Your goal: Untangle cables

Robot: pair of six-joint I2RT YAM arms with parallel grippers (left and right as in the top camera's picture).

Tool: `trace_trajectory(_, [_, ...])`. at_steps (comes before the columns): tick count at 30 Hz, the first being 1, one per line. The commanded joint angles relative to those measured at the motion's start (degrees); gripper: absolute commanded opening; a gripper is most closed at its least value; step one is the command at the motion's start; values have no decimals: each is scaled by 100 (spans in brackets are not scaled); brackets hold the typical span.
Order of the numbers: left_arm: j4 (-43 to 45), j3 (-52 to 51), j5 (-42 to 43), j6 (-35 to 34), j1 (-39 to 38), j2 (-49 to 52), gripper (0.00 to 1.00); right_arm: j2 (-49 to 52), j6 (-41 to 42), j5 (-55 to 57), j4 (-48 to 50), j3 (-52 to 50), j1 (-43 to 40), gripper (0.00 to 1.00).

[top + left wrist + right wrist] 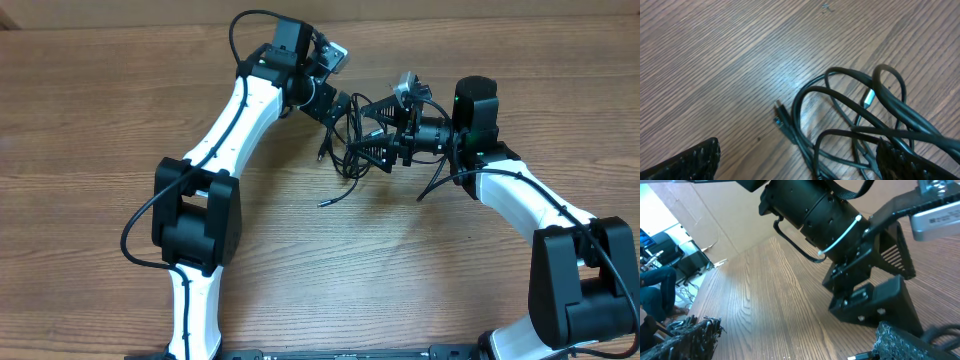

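Between the spread left claw (pixel 342 106) and spread right claw (pixel 368 137), the cables (pixel 352 150) lie tangled on the table (pixel 100 80), apparently none yet separated.

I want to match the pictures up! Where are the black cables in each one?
Overhead: the cables sit in a tangle at top centre.
Left wrist: they fill the lower right, looped on the wood.
Right wrist: hardly there; a thin dark curve at the bottom right edge may be one.
Shared landmark: the wooden table shows in all three.
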Motion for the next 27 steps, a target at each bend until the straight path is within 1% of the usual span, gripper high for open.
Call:
trace_trajectory(1, [81, 11, -225, -138, -114, 251, 100, 4, -46, 20, -48, 44, 2, 100])
trace_trajectory(3, [114, 13, -175, -238, -114, 302, 100, 4, -48, 20, -76, 44, 0, 100])
trace_trajectory(10, [120, 13, -46, -234, -162, 337, 100, 4, -48, 24, -74, 44, 0, 100])
trace_trajectory(15, [111, 13, 809, -240, -166, 337, 100, 4, -48, 26, -74, 44, 0, 100])
trace_trajectory(17, [114, 13, 981, -284, -168, 337, 100, 4, -48, 24, -74, 44, 0, 100])
trace_trajectory(20, [120, 13, 946, -323, -173, 337, 100, 4, -48, 24, -74, 44, 0, 100])
trace_trajectory(23, [111, 13, 560, -323, -164, 337, 100, 4, -46, 22, -74, 44, 2, 100])
trace_trajectory(27, [94, 13, 271, -319, -138, 337, 100, 4, -46, 24, -74, 44, 2, 100])
